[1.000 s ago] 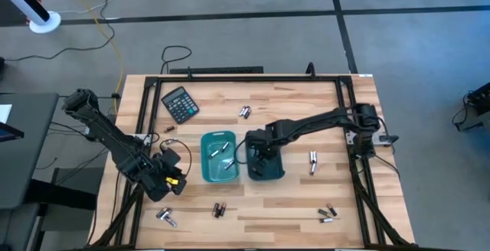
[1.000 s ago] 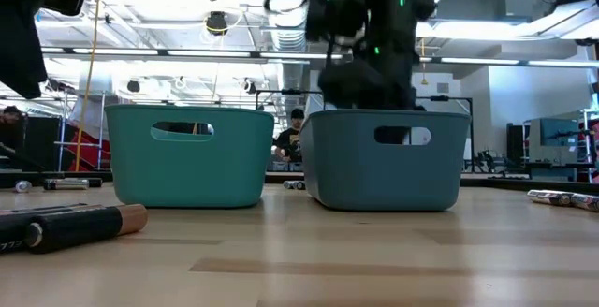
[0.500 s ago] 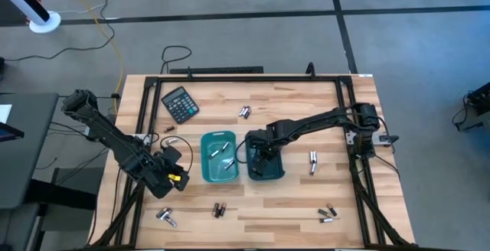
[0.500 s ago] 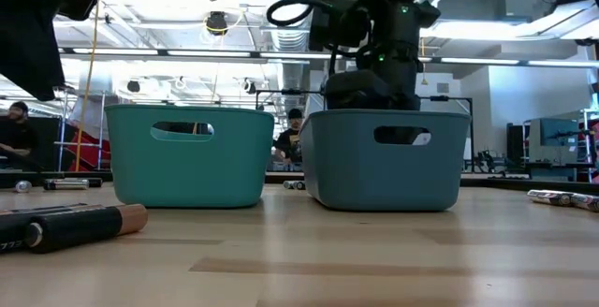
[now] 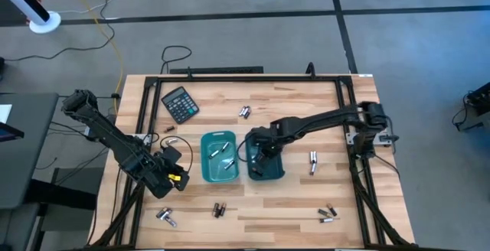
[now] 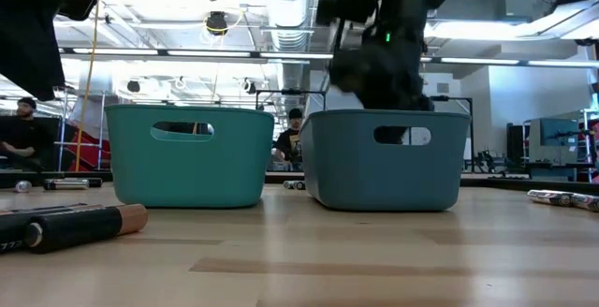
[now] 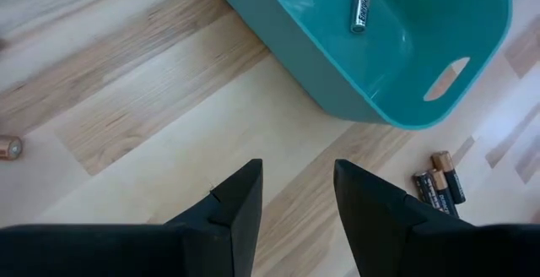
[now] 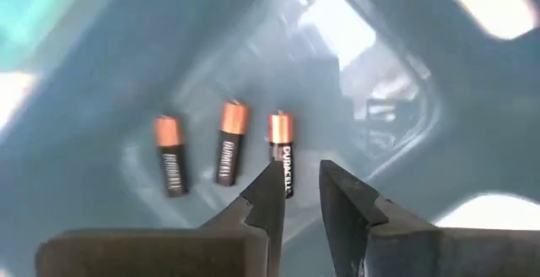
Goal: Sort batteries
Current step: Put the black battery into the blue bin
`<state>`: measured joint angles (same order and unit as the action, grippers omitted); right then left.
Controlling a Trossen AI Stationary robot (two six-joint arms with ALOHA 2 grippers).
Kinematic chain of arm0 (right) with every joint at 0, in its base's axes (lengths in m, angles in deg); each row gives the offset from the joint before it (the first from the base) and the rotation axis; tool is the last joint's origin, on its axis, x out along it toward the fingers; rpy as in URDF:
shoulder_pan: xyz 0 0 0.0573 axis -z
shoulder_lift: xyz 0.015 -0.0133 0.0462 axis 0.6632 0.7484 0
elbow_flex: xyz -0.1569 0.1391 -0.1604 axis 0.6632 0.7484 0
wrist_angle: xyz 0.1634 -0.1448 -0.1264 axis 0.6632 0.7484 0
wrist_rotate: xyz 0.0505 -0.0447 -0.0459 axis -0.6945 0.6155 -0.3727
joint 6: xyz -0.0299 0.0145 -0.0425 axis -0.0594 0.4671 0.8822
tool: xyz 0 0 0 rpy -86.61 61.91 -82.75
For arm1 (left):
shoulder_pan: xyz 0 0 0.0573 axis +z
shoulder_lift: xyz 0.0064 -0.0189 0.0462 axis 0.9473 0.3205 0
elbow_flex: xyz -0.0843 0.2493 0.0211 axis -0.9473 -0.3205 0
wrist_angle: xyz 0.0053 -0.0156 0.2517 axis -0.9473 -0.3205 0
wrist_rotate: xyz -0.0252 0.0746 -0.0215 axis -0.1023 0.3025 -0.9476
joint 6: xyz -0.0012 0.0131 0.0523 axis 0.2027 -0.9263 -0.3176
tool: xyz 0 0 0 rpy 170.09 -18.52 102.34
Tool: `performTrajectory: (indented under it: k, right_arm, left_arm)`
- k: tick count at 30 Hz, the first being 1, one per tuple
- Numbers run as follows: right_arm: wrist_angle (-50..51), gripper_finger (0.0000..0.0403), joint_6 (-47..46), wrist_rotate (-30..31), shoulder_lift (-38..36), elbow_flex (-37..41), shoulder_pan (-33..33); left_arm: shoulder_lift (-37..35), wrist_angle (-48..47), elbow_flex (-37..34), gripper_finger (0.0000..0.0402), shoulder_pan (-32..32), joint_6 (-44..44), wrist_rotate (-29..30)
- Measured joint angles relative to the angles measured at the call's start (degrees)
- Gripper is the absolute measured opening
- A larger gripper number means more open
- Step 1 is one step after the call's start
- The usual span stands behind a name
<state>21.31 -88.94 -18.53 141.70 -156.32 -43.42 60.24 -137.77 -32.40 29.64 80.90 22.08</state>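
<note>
Two teal bins stand side by side mid-table, the left bin [image 5: 220,158] and the right bin [image 5: 265,164]. My right gripper [image 8: 299,188] hangs open inside the right bin [image 6: 386,157], pointing down just above three dark batteries with copper ends [image 8: 228,152] lying on the bin's floor. My left gripper [image 7: 297,184] is open over bare wood beside the left bin [image 7: 396,66]. That bin has a battery [image 7: 360,2] lying on its floor. Loose batteries lie on the table, among them a pair [image 7: 439,188] and a pair [image 5: 245,112].
A black calculator [image 5: 181,103] lies at the table's far left. More loose batteries lie at right [image 5: 313,161], near right [image 5: 328,214], near middle [image 5: 219,210] and near left [image 5: 165,216]. A battery [image 6: 75,225] lies close to the low camera. A black frame [image 5: 230,77] borders the table.
My right gripper has stayed over the right bin, dipping toward its rim and then rising a little. The left arm has shifted slightly near the table's left side. No battery has visibly moved.
</note>
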Motion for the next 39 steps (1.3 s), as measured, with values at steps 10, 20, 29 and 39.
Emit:
performTrajectory:
  k: [10,20,29,39]
  right_arm:
    - [0.0,0.0093,-1.7,7.6,-15.8,2.3,-5.6]
    - [-6.7,0.0092,-21.4,15.4,-30.0,19.4,-19.8]
    - [-6.0,0.0092,-42.0,21.7,-34.7,27.8,-32.6]
    - [-3.4,0.0092,-49.6,21.9,-34.7,30.7,-36.0]
  left_arm:
    - [0.0,0.7,0.0,0.0142,1.3,2.6,0.0]
    - [0.0,6.6,0.0,0.0142,6.6,-10.6,-0.6]
    - [-1.6,6.1,5.6,0.0142,20.6,-27.3,-1.5]
    - [0.3,8.2,17.4,0.0142,47.4,-57.1,-12.8]
